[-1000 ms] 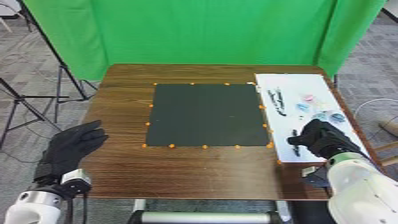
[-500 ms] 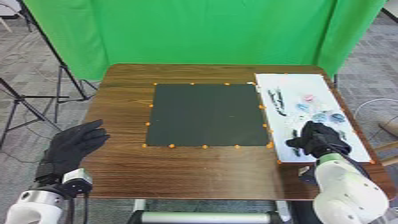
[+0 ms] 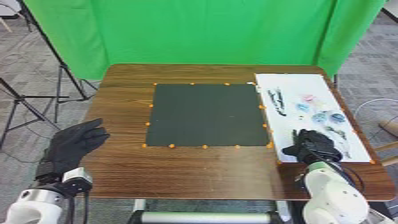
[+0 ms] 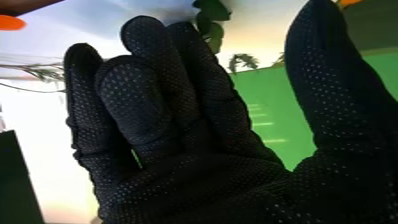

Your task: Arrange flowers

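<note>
Over the near end of the white rectangular sheet [image 3: 296, 82], the black fabric-gloved right hand [image 3: 313, 146] is released, its fingers extended round nothing. Just beyond lie pale-blue flowers [image 3: 338, 118], a small pink flower [image 3: 308, 98] and dark leafy stems [image 3: 278, 103]. Arranging appears unstarted; these await placement. Leftward, small orange markers [image 3: 172, 146] edge the dark rectangular mat [image 3: 206, 116]. The hand partly obstructs the sheet.

The right robot hand [image 3: 314, 147] is at the close end of the white sheet [image 3: 298, 81], near blue flowers [image 3: 337, 118]; the left robot hand [image 3: 71, 145] is beside the surface [image 3: 213, 172].
</note>
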